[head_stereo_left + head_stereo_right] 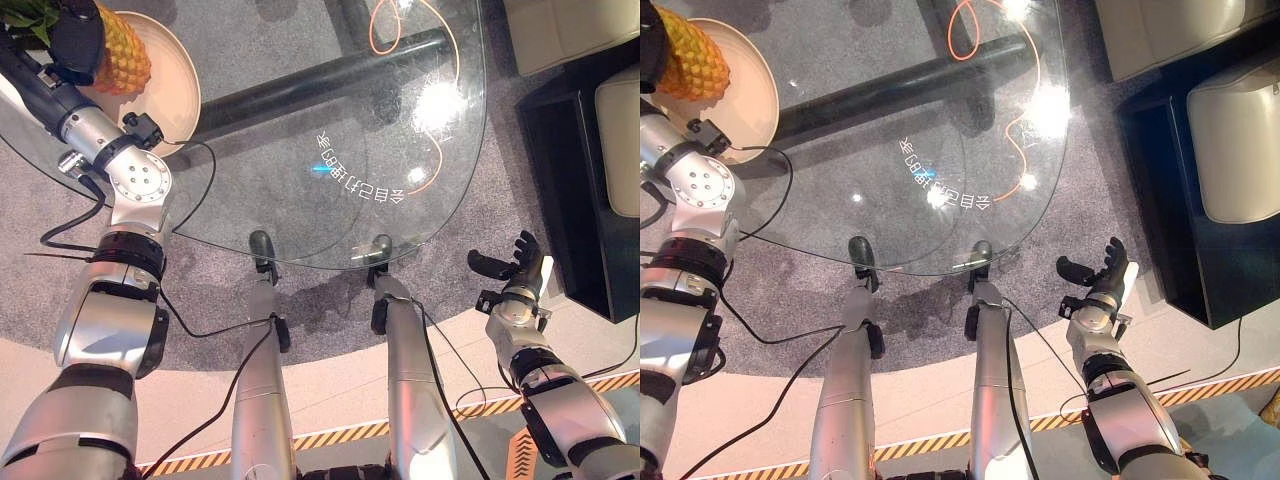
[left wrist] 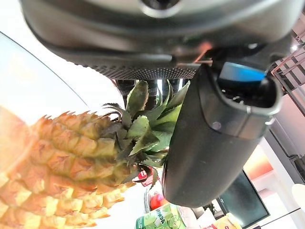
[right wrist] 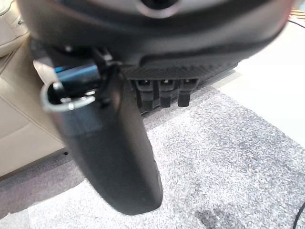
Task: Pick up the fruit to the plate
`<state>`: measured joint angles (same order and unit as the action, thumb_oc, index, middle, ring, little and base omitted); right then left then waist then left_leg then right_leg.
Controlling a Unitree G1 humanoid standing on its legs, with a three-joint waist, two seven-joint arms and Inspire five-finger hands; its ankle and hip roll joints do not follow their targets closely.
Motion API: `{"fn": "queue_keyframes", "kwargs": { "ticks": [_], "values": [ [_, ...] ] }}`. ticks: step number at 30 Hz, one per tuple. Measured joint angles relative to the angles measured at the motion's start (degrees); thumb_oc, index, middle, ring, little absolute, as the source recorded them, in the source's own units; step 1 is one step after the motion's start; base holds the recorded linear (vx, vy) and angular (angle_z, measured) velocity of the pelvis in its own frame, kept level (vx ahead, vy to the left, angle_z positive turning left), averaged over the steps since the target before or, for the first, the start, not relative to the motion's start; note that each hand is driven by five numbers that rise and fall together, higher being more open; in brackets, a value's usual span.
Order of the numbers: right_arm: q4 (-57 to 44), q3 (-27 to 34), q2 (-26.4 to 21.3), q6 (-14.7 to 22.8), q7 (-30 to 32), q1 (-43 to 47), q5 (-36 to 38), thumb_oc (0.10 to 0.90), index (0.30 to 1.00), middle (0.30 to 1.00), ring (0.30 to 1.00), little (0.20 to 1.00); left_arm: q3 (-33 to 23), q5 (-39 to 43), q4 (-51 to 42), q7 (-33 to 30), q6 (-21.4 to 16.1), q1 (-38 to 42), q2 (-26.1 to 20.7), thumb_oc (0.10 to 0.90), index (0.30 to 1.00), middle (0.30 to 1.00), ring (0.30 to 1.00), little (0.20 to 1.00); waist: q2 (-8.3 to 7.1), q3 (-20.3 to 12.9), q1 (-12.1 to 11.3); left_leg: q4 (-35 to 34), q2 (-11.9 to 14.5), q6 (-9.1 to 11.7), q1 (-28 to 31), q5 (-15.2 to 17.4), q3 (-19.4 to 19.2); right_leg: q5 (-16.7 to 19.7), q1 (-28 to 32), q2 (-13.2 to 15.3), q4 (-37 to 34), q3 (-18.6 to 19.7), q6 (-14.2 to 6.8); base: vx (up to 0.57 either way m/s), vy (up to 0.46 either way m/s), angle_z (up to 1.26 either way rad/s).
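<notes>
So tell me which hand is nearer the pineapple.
Left. The left hand is on the pineapple, opening around its leafy crown over the plate. The right hand hangs open beyond the glass table edge, over the carpet.

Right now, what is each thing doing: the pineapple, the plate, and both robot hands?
pineapple: over the plate, leafy crown between the left robot hand's opening fingers
plate: flat on the glass table
left robot hand: opening around the pineapple's crown
right robot hand: open, holding nothing, off the table above the grey carpet
</notes>
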<state>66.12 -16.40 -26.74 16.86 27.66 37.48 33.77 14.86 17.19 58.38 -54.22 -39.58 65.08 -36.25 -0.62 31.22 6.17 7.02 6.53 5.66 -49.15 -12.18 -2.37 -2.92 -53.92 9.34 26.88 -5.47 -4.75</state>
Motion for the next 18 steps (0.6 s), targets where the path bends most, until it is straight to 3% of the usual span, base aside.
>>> {"fn": "queue_keyframes", "kwargs": {
  "ticks": [18],
  "values": [
    [-0.2, 0.2, 0.7, 0.0, 0.3, 0.0, 0.0, 0.800, 0.900, 0.900, 0.900, 0.900, 0.1, -2.8, -5.9, 1.1, -0.2, -5.0, 0.0, 0.800, 0.900, 0.900, 0.900, 0.900, 0.01, 0.0, -0.8, 0.0, 0.0, 0.1, 0.9, -0.1, 0.5, 0.0, 1.2, 0.1, -0.1, -0.4, 0.0, 0.00, -0.001, 0.00]
  ]
}}
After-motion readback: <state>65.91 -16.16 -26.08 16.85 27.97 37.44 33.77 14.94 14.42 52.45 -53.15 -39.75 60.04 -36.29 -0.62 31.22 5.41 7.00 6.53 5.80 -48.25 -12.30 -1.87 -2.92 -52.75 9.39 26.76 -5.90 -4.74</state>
